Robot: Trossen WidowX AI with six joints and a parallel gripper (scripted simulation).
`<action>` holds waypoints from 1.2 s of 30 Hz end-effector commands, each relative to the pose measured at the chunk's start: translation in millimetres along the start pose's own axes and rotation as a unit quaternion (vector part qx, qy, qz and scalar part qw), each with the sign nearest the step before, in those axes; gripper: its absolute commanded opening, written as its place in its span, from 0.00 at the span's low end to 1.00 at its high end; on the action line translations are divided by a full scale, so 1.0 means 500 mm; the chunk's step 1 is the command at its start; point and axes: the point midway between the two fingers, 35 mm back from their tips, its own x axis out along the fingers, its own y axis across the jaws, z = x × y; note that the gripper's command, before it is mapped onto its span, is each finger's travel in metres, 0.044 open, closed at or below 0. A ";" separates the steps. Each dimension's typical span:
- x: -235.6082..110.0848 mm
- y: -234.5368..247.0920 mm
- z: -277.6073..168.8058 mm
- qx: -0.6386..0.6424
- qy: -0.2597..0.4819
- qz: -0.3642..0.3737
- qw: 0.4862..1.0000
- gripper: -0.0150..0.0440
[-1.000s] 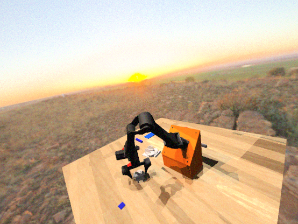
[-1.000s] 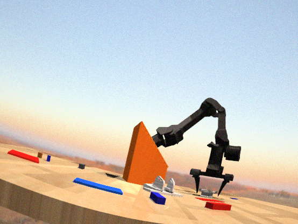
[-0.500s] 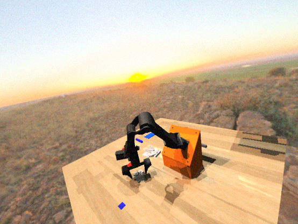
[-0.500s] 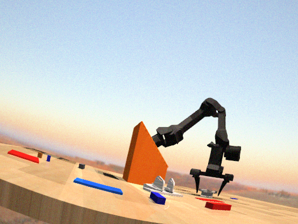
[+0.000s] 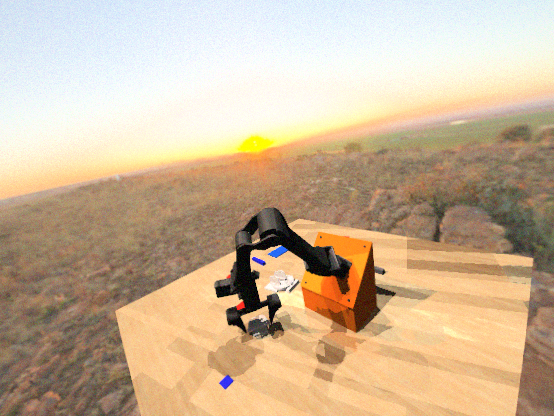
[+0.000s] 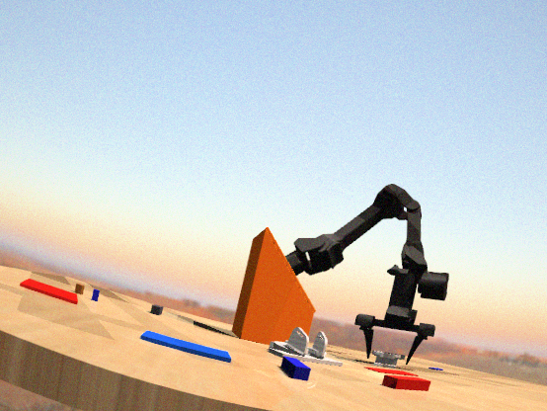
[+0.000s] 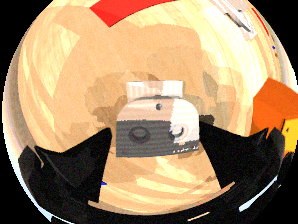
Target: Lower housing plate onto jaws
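The housing plate (image 5: 258,327) (image 6: 386,359) (image 7: 157,111) is pale grey with a rounded edge, two large round holes and a small one. It is low at the table, with a raised block along one side. My gripper (image 5: 259,329) (image 6: 388,361) (image 7: 154,129) is open around it, a finger beside each end, holding nothing. Whether the fingers touch it cannot be told. The two jaws (image 6: 298,341) (image 6: 320,345) stand up as light fins on a flat base (image 6: 277,350), apart from the plate. This jaw assembly also shows in the top view (image 5: 281,281). Its pins and stubs cannot be made out.
The orange wedge (image 5: 322,300) (image 6: 272,301) (image 7: 269,100) stands beside the jaw assembly, under the arm's base. A blue block (image 6: 295,369) and a red block (image 6: 406,382) lie nearby. A flat red piece (image 6: 390,370) (image 7: 125,10) is near the plate. A blue bar (image 6: 185,346) lies farther off.
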 end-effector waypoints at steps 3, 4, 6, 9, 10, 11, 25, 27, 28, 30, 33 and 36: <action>0.000 0.000 0.000 0.000 0.000 0.000 1.000 0.98; 0.000 0.000 0.000 0.000 0.000 0.000 1.000 0.97; 0.000 0.000 0.000 0.000 0.000 0.000 1.000 0.94; 0.000 0.000 0.000 0.000 0.000 0.000 1.000 0.91; 0.000 0.000 0.000 0.000 0.000 0.000 1.000 0.90; 0.000 0.000 0.000 0.000 0.000 0.000 1.000 0.89; -0.001 0.000 0.000 0.000 0.000 0.000 1.000 0.85; -0.009 0.001 0.001 0.000 0.000 -0.001 1.000 0.85; -0.015 0.001 0.002 0.000 -0.001 -0.001 1.000 0.85; -0.028 0.001 0.004 0.000 -0.001 -0.002 1.000 0.85; -0.047 0.002 0.005 0.000 -0.001 -0.002 1.000 0.85; -0.066 0.002 0.006 0.000 -0.002 -0.003 1.000 0.85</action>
